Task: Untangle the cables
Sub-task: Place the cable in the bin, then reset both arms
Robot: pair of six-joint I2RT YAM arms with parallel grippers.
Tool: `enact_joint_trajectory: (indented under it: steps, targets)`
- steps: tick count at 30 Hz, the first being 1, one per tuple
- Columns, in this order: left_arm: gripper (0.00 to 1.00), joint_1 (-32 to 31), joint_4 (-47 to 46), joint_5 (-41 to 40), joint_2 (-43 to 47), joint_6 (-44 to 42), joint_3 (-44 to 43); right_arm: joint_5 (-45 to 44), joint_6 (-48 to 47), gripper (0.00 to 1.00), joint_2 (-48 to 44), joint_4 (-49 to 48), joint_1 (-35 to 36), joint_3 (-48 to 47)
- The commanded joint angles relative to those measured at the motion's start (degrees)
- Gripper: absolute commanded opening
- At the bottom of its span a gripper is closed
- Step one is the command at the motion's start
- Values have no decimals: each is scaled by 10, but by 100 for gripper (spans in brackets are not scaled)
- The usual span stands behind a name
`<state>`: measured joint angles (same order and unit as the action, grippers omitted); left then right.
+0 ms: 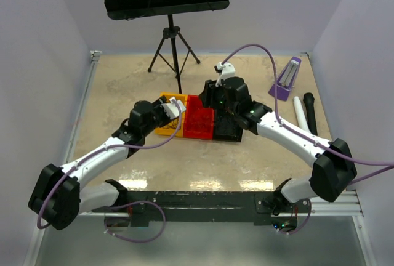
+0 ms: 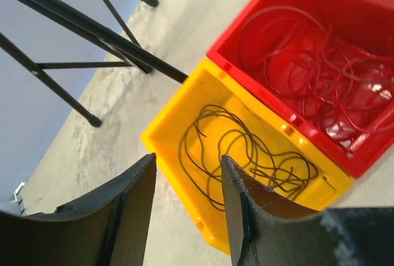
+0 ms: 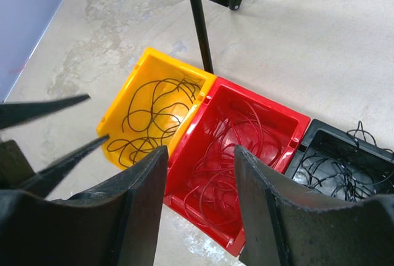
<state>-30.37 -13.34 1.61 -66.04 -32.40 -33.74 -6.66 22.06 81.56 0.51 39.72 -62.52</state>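
Three small bins stand in a row: yellow [image 1: 165, 127], red [image 1: 200, 122] and black [image 1: 226, 132]. Thin black wires [image 2: 246, 155] lie looped in the yellow bin [image 2: 175, 96]. Thin red wires [image 3: 228, 155] lie in the red bin [image 3: 261, 98]. More black wires [image 3: 345, 167] lie in the black bin [image 3: 320, 127], some over its rim. My left gripper [image 2: 188, 158] is open and empty above the yellow bin's outer edge; it also shows in the right wrist view [image 3: 98, 117]. My right gripper [image 3: 200, 150] is open and empty above the red bin.
A black music stand's tripod [image 1: 172, 44] stands just behind the bins, one leg close to the yellow bin [image 3: 200, 26]. A purple wedge-shaped object [image 1: 286, 78], a white cylinder [image 1: 300, 112] and a black cylinder [image 1: 309, 112] lie at the right. Walls close three sides.
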Motion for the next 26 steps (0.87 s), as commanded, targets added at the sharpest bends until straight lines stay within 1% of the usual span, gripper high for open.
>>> enact_joint_trajectory:
  steps: [1, 2, 3, 4, 5, 6, 7, 8, 10, 12, 14, 15, 16, 22, 24, 26]
  targets:
    - [60, 6, 79, 0, 6, 45, -94, -8, -3, 53, -19, -11, -3, -3]
    - [85, 7, 96, -4, 13, 56, -107, -9, -3, 53, -22, -10, -3, -1]
    - [100, 8, 110, -10, 20, 66, -115, -6, -3, 54, -25, -11, -3, 2]
    - [100, 8, 131, -13, 27, 80, -127, -5, 0, 55, -29, -12, -3, 6]
    - [100, 11, 166, -13, 35, 92, -139, 0, 1, 60, -34, -12, -3, 11]
    - [100, 15, 195, -13, 39, 105, -156, 2, 3, 70, -40, -15, -3, 14]
    - [100, 17, 225, -13, 42, 118, -171, 5, 2, 82, -48, -17, -3, 19]
    - [100, 19, 261, -13, 39, 131, -198, 6, 1, 99, -54, -17, -3, 21]
    - [100, 20, 330, -52, 22, 149, -250, 2, 0, 98, -68, -10, -3, 23]
    - [100, 21, 392, -111, -7, 178, -303, -6, 0, 99, -82, -6, -3, 25]
    - [100, 21, 453, -166, -38, 194, -351, -21, 1, 99, -91, 18, -3, 23]
    - [100, 24, 471, -193, -44, 201, -366, -24, 1, 99, -97, 24, -3, 24]
    - [100, 30, 479, -204, -44, 202, -368, -27, 2, 99, -104, 29, -3, 25]
    - [100, 70, 441, -180, 9, 205, -311, -62, -2, 99, -141, 67, -3, 24]
    - [100, 111, 431, -171, -6, 226, -306, -84, -8, 99, -148, 84, -3, 21]
    - [100, 168, 406, -138, -18, 237, -301, -118, -5, 99, -146, 95, -3, 18]
